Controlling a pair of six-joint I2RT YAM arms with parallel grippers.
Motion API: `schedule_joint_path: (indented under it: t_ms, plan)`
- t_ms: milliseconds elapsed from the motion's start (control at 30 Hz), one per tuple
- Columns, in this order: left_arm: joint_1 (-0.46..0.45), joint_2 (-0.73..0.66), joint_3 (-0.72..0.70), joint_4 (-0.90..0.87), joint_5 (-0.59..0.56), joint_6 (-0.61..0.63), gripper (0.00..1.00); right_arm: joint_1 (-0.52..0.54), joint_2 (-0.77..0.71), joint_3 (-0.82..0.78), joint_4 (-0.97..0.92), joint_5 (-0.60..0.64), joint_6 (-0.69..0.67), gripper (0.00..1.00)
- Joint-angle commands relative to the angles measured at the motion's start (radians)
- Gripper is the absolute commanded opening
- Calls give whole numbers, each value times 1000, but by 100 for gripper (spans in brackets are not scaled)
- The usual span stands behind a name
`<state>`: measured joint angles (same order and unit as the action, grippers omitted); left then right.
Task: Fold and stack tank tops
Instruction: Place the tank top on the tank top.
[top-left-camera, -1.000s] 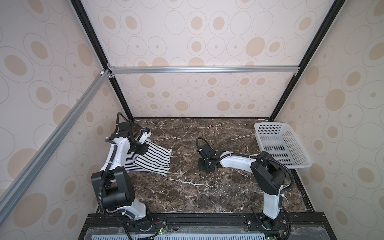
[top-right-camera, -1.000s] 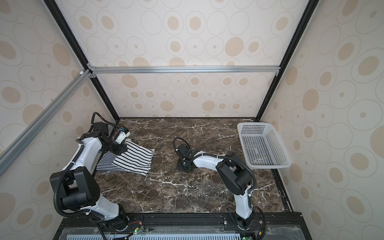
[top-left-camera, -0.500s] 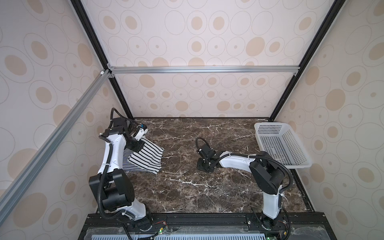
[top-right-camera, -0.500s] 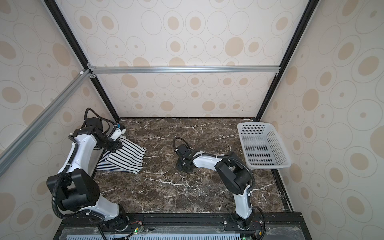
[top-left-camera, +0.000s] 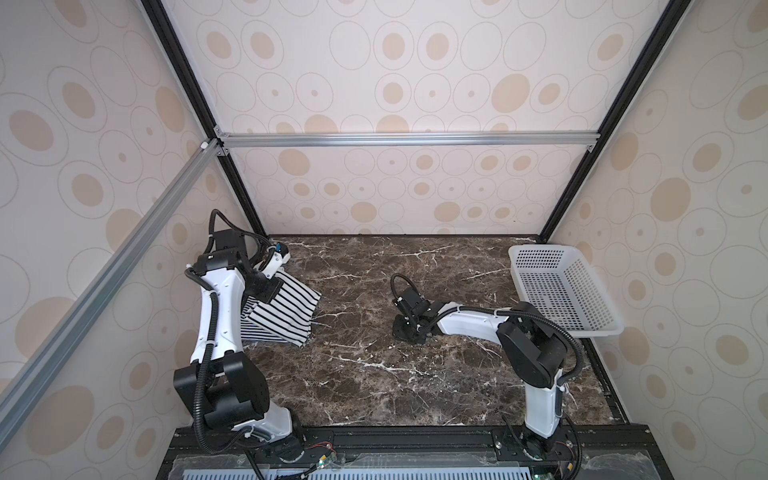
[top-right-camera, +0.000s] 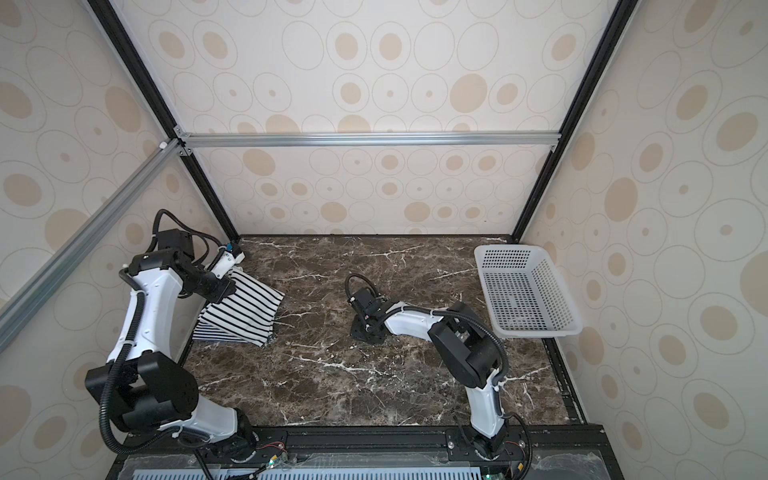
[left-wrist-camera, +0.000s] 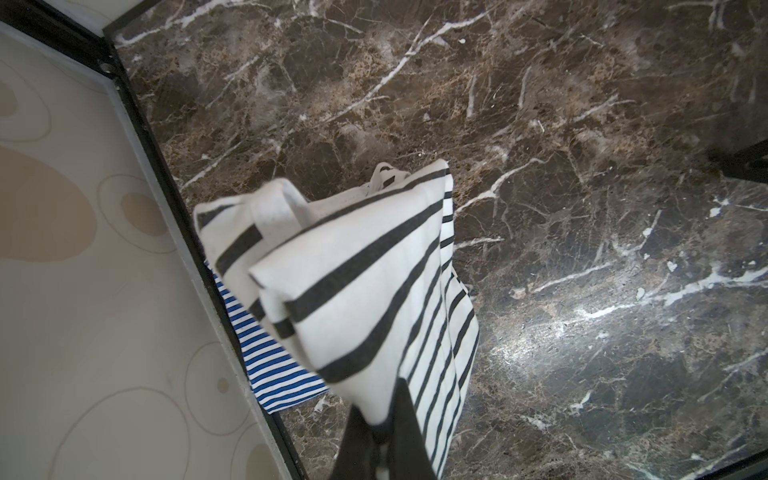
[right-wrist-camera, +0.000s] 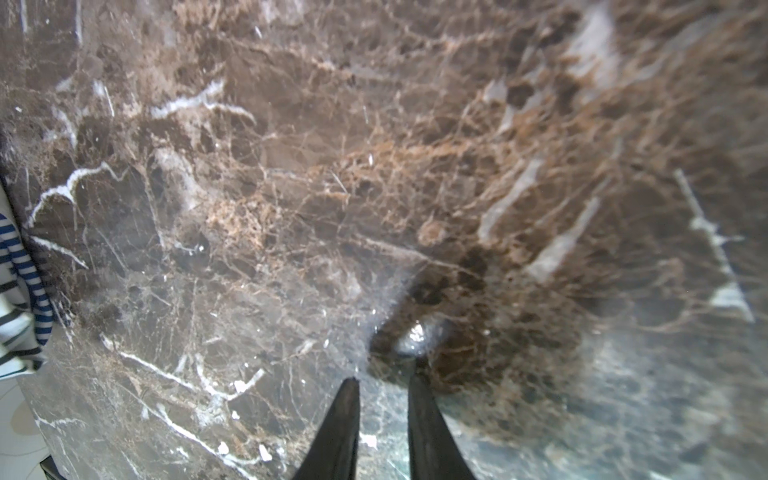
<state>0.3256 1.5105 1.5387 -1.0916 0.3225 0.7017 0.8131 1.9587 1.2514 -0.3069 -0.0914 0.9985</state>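
Lab test cell: aluminium frame (top-left-camera: 395, 139), patterned wall panels (top-left-camera: 415, 62), marble-look tabletop (top-left-camera: 374, 374).

Soft, even light; both top views sharp.
Glare pooled on the marble surface (left-wrist-camera: 582, 316); the right wrist view blurred away from the fingers (right-wrist-camera: 340, 432).

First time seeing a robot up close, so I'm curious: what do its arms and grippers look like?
Both the left arm and right arm have white shells, black joints and black ribbed cables looping outside. The left gripper and right gripper each end in two slim, black, tapering fingers.
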Motion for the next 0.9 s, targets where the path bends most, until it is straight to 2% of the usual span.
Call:
schedule_joint_path:
  t_ms: [0,133,333,500,867]
  plan:
    - [21,-21,75,-46,4,42,0,9,28,7,-12,0,14,23]
    - [41,-5,72,-22,-7,39,0,12,28,5,-12,-1,12,23]
    - [71,7,-14,69,23,50,0,11,19,1,-32,8,4,23]
    - [108,45,-29,104,59,65,0,11,23,18,-48,12,-1,23]
    - [181,106,-132,293,58,62,0,13,38,38,-56,1,-3,22]
